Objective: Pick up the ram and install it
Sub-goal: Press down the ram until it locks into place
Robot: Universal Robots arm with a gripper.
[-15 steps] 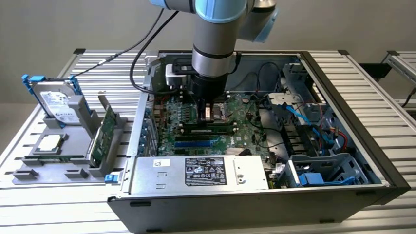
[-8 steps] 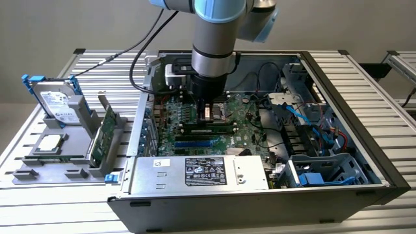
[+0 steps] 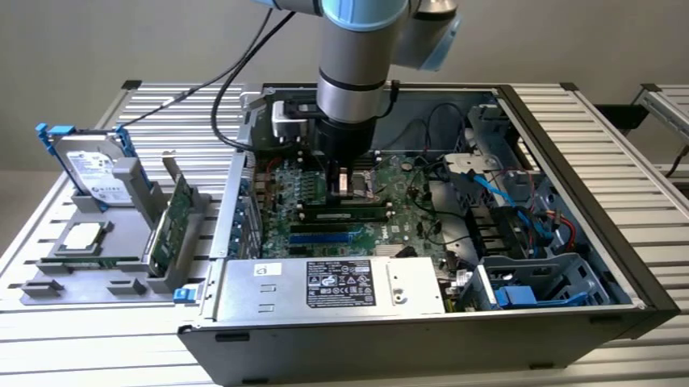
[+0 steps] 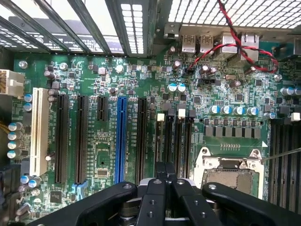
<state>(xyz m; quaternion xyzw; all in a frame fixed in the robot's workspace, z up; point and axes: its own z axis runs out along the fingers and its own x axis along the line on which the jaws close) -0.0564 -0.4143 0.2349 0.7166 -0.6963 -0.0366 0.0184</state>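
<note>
The ram (image 3: 344,213), a long thin green stick with dark chips, stands on edge in a black memory slot on the motherboard (image 3: 282,193) inside the open computer case. My gripper (image 3: 342,192) hangs straight down just above and behind it, beside the processor socket (image 4: 230,172). In the wrist view my gripper (image 4: 165,165) is shut, its fingertips pressed together over the black memory slots (image 4: 176,141). The part of the slot under the fingers is hidden, so I cannot tell whether they pinch the stick or only rest above it.
A grey fixture (image 3: 64,278) at the exterior view's left holds a hard drive (image 3: 95,165) and a wider green expansion card (image 3: 173,218). The power supply (image 3: 334,284) sits near the front, with a drive cage (image 3: 538,278) and loose cables (image 3: 490,189) at the exterior view's right.
</note>
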